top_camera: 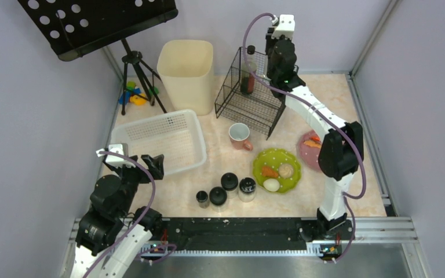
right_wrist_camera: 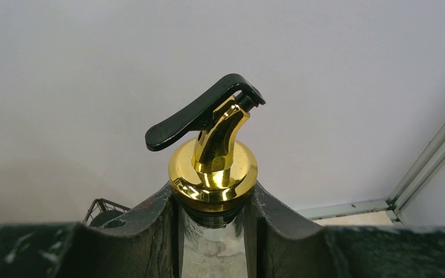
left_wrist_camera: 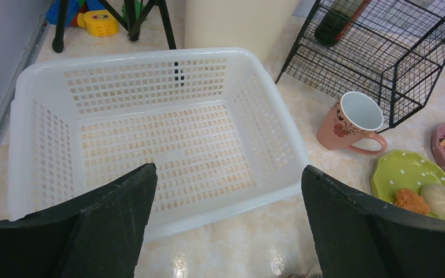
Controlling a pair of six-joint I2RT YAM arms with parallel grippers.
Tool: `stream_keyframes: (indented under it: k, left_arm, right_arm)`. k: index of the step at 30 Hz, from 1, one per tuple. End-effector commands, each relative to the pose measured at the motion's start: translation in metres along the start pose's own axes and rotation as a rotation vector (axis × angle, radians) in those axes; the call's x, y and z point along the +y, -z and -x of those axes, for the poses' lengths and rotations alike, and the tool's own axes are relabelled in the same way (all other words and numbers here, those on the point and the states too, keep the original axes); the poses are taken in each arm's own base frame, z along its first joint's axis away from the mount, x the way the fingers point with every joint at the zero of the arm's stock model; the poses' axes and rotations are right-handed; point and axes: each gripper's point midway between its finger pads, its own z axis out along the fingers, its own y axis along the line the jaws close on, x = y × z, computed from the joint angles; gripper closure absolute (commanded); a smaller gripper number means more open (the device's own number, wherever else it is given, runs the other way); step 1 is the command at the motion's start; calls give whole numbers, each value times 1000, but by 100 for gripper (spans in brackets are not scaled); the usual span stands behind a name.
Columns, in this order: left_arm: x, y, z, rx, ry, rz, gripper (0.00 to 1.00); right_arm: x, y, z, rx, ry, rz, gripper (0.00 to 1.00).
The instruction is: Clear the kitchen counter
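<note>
Two grippers, two states. The left gripper (left_wrist_camera: 229, 174) stands spread wide with nothing between its fingers, poised over the near rim of the basket (left_wrist_camera: 150, 127). The right gripper (right_wrist_camera: 214, 197) is clamped on the neck of a glass bottle (right_wrist_camera: 211, 249), just under its gold pourer (right_wrist_camera: 214, 168).

The counter (top_camera: 168, 197) lies below the left jaws and shows in front of the basket. The right jaws hang over the back of the wire rack (top_camera: 249, 92). The bottle's body is cut off below the fingers, and in the top view the arm hides it.
</note>
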Motion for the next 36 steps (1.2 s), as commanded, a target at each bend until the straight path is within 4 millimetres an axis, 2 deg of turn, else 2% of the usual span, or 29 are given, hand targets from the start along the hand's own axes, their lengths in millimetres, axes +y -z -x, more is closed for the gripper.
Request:
stream_keyframes:
  k: [1,9,23,28,33,36]
  left_arm:
    - [-3,-2,10,-46,6,-11,1]
    - [-4,-3,9,-42,4,-16,1]
    - [-5,-3,10,-43,5,-22,1]
    - [-5,-2,10,-46,6,-21,1]
    - [-5,-2,10,-46,6,-24,1]
    - [-5,-3,10,-46,6,-24,1]
  right_arm:
    - [-6,-6,54,-149,-115,-28,100]
    - [-6,-7,11,-85,-108,-46,100]
    - [-18,0,-63,28,-103,-93,100]
    - [-17,3,-80,55,-131,-103,100]
    - [-17,5,-90,69,-138,-105,100]
    - [-18,6,-95,79,-141,-110,91]
